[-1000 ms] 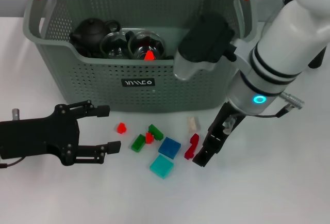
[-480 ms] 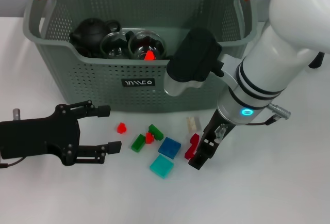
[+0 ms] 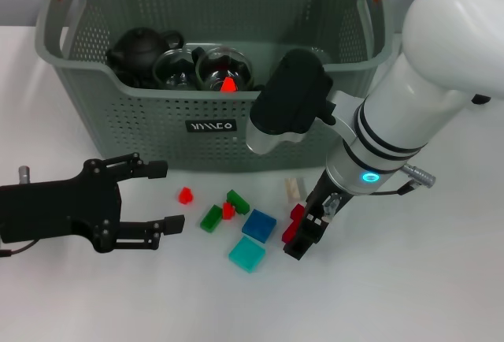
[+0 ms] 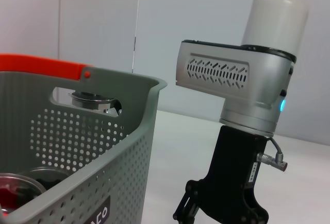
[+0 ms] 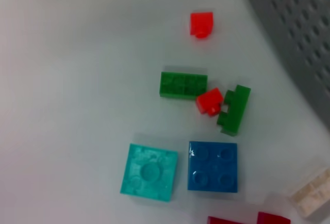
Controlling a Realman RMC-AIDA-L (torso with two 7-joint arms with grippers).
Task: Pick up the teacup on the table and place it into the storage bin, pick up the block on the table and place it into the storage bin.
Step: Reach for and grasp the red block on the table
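Blocks are scattered on the white table [image 3: 441,295] in front of the storage bin [image 3: 213,133], and the right gripper [image 3: 303,236] is right down among them. Its black fingers point steeply down at the tabletop, with the dark red block [image 3: 293,224] sitting right at the fingertips; whether the fingers are spread or pinched on it, I cannot tell from here. The right arm [image 3: 425,90] slants down from high on the robot's right, its forearm with a lit blue ring just above the claw, and its wrist housing hangs in front of the bin's front wall.

Just beside that claw, toward the robot's left, lie the blue block [image 3: 259,224] and the teal block [image 3: 247,254]. A bit farther on are two green blocks [image 3: 211,217] with a small red block [image 3: 227,210] wedged between them, and another red block [image 3: 186,195] apart from them. A cream block [image 3: 294,188] lies just behind the claw, toward the bin.

Inside the bin sit a black teapot [image 3: 140,46] and glass teacups [image 3: 177,70].

The left gripper [image 3: 161,196] is well apart on the robot's left, held level well above the table, its two fingers spread wide and gripping nothing.
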